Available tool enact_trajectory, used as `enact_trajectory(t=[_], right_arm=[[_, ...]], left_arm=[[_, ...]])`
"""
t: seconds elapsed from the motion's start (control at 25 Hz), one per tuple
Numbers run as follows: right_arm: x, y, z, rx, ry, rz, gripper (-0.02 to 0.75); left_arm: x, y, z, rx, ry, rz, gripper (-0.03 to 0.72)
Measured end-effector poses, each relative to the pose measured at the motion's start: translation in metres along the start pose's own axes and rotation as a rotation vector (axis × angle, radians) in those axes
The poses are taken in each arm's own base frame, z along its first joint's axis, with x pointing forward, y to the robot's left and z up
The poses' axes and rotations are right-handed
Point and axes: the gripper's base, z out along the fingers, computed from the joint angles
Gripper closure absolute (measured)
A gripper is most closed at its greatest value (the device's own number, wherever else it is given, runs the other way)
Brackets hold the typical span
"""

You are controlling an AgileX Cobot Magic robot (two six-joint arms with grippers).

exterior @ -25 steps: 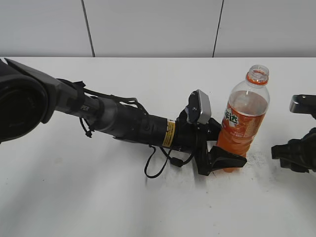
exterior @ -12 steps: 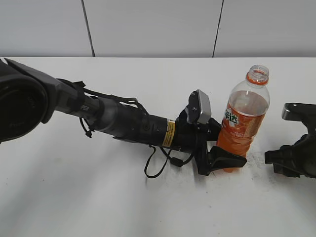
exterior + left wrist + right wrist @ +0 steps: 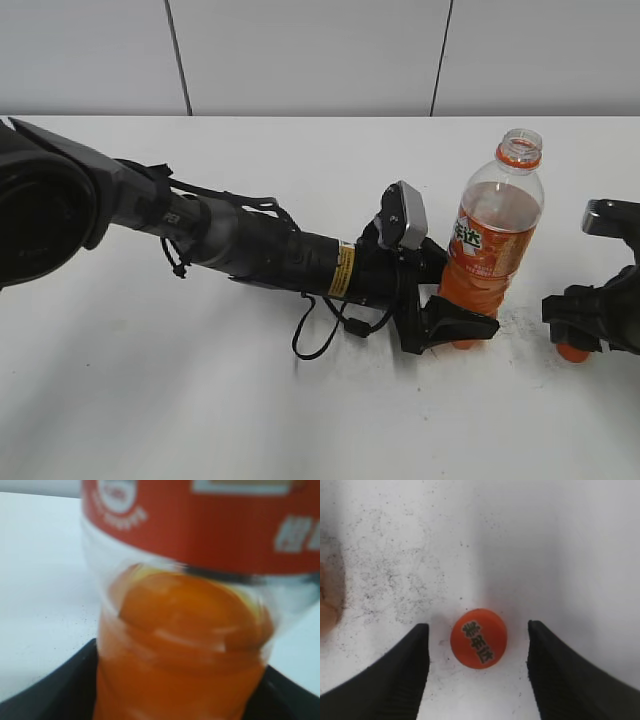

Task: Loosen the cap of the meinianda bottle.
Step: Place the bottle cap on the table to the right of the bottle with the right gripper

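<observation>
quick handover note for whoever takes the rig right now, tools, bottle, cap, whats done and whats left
Left tool: shut on the bottle low on its body, holding it upright on the table.
Right tool: open, holding nothing; the cap lies on the table between its fingers, top face up, touching neither.
Cap also shows in the exterior view, on the table right of the bottle, under the right tool.
Done: cap is off, the bottle mouth is open.
Left: probably only pulling the right tool away and letting go of the bottle. It holds drink and is uncapped, so release gently.
</observation>
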Motion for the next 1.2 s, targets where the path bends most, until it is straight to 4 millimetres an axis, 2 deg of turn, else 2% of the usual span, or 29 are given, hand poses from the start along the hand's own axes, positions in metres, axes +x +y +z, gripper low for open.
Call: enact_trajectory(t=[0.2,0.28,0.52,1.0,1.2], right_arm=[[-0.003,0.000,-0.017,-0.004,-0.023,0.013,0.274],[-0.004,0.000,-0.023,-0.006,-0.035,0.014,0.272],[-0.006,0.001,-0.032,-0.013,-0.064,0.013,0.268],[-0.005,0.001,-0.032,-0.012,-0.060,0.011,0.268],[-0.005,0.001,-0.032,-0.012,-0.060,0.010,0.268]], left_arm=[[0.007,0.003,-0.002,-0.024,0.073,-0.005,0.038],[0.010,0.003,-0.002,-0.030,0.104,-0.021,0.026],[0.003,0.005,-0.008,-0.011,0.165,-0.019,0.022],[-0.011,0.003,-0.021,0.038,0.317,-0.028,0.022],[-0.024,0.007,-0.032,0.019,0.363,-0.057,0.022]])
